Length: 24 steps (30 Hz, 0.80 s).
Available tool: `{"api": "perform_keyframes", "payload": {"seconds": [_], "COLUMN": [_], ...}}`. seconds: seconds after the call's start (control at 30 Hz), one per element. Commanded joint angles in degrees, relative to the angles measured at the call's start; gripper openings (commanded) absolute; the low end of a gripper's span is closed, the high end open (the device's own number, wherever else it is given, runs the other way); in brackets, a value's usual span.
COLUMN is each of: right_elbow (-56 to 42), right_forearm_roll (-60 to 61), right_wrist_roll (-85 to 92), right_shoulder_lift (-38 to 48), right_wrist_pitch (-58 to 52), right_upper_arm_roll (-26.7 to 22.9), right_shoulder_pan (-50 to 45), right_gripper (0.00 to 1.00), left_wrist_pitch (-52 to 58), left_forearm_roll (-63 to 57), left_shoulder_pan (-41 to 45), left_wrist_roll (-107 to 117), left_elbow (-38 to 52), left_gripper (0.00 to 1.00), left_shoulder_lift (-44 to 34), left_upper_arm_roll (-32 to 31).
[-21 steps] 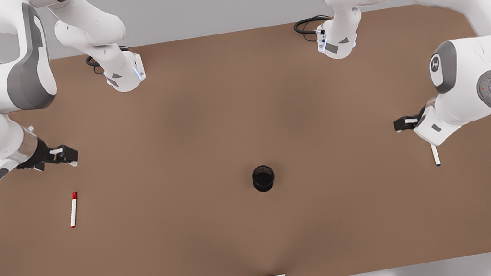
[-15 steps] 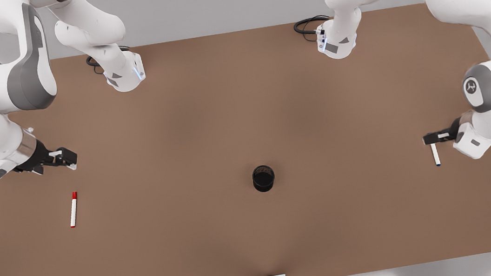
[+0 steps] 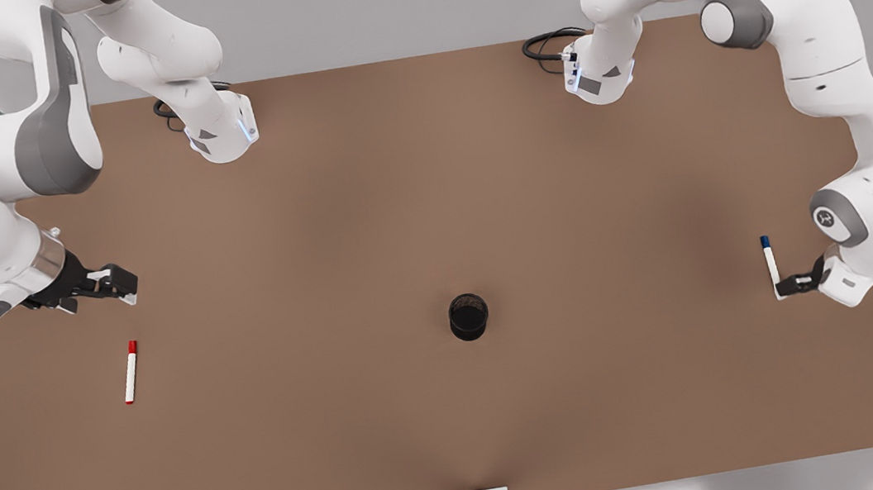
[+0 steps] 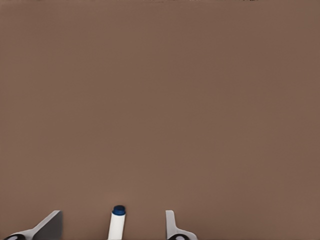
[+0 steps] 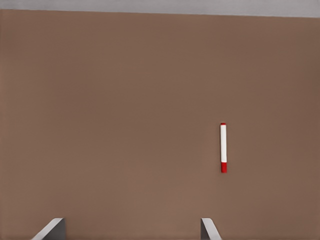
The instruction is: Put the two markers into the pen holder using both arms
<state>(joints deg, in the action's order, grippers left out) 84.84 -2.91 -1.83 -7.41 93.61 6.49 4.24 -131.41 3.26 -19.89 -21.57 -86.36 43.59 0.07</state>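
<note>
Left tool [image 3: 783, 288] is sitting low over the tabletop [image 3: 430, 196] at the front view's right, at the lower end of the blue-capped marker [image 3: 770, 264]. In the left wrist view the fingers [image 4: 172, 227] are standing spread, with the blue-capped marker [image 4: 117, 225] lying between them, about midway and touching neither, so this tool is open and gripping nothing. The marker is lying flat on the tabletop, blue cap pointing away from the tool, toward the far edge in the front view.

Right tool [image 3: 116, 282] is hovering at the front view's left, above and apart from the red-capped marker [image 3: 131, 371]. In the right wrist view its fingers [image 5: 207, 230] are wide apart with bare tabletop between them: open, empty. The red-capped marker [image 5: 223, 147] is lying flat on the tabletop ahead of that tool, off to one side of the finger gap, well apart from it.

The pen holder [image 3: 469, 316] is standing upright near the middle of the tabletop, between the two markers and well apart from both. Whether anything is inside it, cannot tell. Both markers are lying outside it.
</note>
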Motion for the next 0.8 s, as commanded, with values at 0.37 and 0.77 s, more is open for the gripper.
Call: {"api": "perform_keyframes", "payload": {"seconds": [0.37,0.77], "right_elbow": [6.91,9.64], "right_forearm_roll": [0.09,-0.08], "right_wrist_roll": [-0.19,-0.1], "right_shoulder_lift": [-16.15,-18.34], "right_wrist_pitch": [25.83,30.05], "right_upper_arm_roll": [0.27,0.19], "right_shoulder_pan": [3.58,4.37], "right_gripper": [1.0,1.0], "left_wrist_pitch": [-5.79,-5.88], "left_forearm_roll": [0.08,-0.1], "left_shoulder_pan": [-0.68,-0.59], "left_wrist_roll": [-16.58,-16.58], "left_elbow": [-4.52,-4.34], "left_gripper": [0.7,0.49], "left_shoulder_lift": [0.71,1.77], "left_upper_arm_roll": [0.02,0.02]}}
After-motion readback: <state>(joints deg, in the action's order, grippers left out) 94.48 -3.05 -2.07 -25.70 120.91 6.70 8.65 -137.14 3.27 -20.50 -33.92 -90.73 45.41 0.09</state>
